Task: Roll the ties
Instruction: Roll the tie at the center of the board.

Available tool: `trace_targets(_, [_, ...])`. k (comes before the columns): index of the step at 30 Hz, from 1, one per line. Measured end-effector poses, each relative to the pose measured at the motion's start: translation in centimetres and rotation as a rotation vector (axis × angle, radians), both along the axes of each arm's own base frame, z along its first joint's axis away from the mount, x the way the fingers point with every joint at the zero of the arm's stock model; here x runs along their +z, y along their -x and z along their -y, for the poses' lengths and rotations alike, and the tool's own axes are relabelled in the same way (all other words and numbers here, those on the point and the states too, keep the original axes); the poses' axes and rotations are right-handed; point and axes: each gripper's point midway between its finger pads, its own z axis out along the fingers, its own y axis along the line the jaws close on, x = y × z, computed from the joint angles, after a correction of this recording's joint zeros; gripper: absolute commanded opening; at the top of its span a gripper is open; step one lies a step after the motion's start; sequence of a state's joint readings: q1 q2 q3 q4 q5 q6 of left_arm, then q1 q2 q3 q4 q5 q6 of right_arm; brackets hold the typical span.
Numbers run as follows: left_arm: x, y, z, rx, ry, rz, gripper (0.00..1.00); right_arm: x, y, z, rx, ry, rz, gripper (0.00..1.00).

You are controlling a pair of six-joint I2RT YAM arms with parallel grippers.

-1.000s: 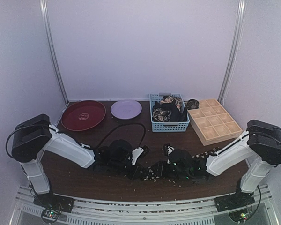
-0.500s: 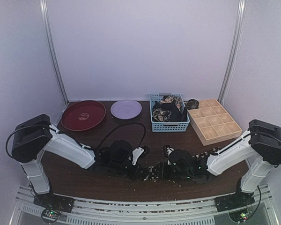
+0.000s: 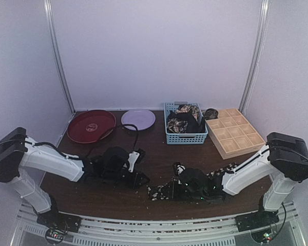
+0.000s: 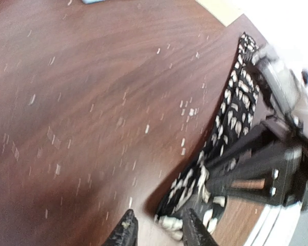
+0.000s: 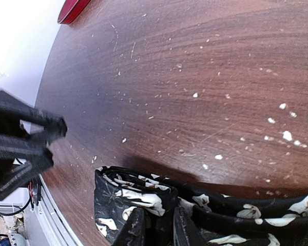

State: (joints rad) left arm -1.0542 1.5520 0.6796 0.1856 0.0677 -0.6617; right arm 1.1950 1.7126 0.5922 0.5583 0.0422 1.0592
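One tie (image 3: 227, 169), black with a cream floral print, lies across the near table from the front middle toward the right. My right gripper (image 3: 176, 187) is shut on its folded left end; the right wrist view shows the fingers (image 5: 135, 226) pinching a fold of the tie (image 5: 138, 197). My left gripper (image 3: 139, 179) is open and empty, a little to the left of that end. In the left wrist view the tie (image 4: 231, 118) runs away from the open left gripper (image 4: 159, 233), and its end lies just ahead of the fingertips. More ties (image 3: 184, 121) are heaped in the blue basket (image 3: 186, 138).
A tan wooden gridded tray (image 3: 222, 146) stands right of the basket, with a small dark roll (image 3: 211, 113) by its back corner. A red plate (image 3: 91, 125) and a purple plate (image 3: 138, 119) sit at the back left. A black cable loops over the left arm.
My left gripper has drawn back to the left, away from the tie end. My right gripper has shifted a little left with the folded end in it.
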Motion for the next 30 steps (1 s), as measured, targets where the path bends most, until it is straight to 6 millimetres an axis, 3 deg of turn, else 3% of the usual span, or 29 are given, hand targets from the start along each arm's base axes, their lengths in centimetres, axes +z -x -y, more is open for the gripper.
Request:
trace_targets(5, [-1.9,2.0,-2.2,0.032,0.008,-0.109,0.08,0.1,0.1,-0.6,-0.01,-0.009,-0.004,0.21])
trace_targets(8, [-2.8,2.5,-2.8,0.058,0.003,-0.157,0.0,0.2,0.0,-0.9,-0.014,-0.008,-0.001,0.21])
trace_targets(18, [-5.4,3.5,-4.3,0.11,-0.047,-0.247,0.0,0.3,0.0,-1.1,-0.019,0.01,0.01,0.22])
trace_targets(30, [-5.4,4.0,-1.4,0.038,0.065,-0.297,0.0,0.2,-0.2,-1.0,-0.018,0.027,0.026,0.22])
